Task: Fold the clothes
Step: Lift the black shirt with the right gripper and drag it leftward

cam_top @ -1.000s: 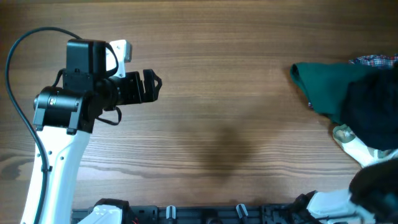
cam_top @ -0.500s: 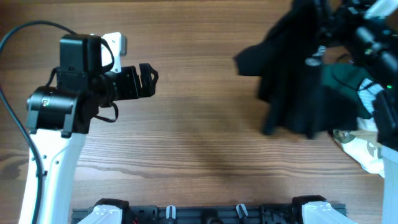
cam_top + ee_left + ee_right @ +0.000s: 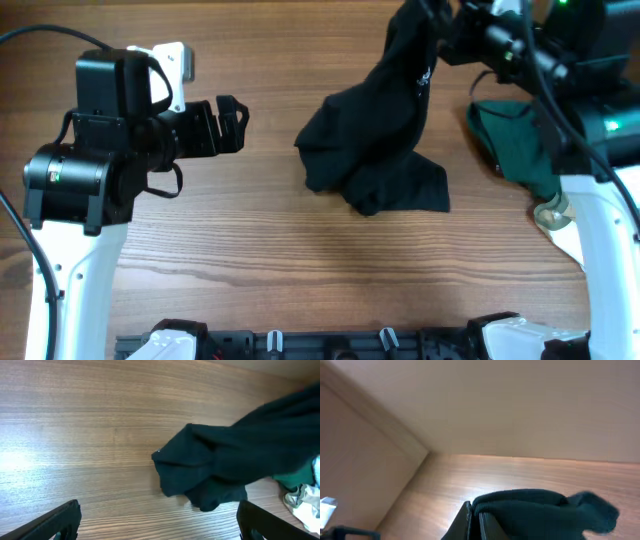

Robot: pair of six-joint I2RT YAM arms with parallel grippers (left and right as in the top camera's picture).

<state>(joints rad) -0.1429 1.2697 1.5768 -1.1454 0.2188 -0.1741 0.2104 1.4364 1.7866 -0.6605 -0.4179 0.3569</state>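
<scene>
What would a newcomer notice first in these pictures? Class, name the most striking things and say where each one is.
The black polo shirt stands out first. It hangs bunched from the shut right gripper at the far side, right of centre, and its lower part is piled on the table near the middle. On the left, the left gripper hovers open and empty, pointing toward the shirt. A dark green garment lies at the right edge.

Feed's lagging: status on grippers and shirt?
Left gripper open, empty. Right gripper shut on shirt, lower end bunched on table. Green garment beside it, not blocking.
</scene>
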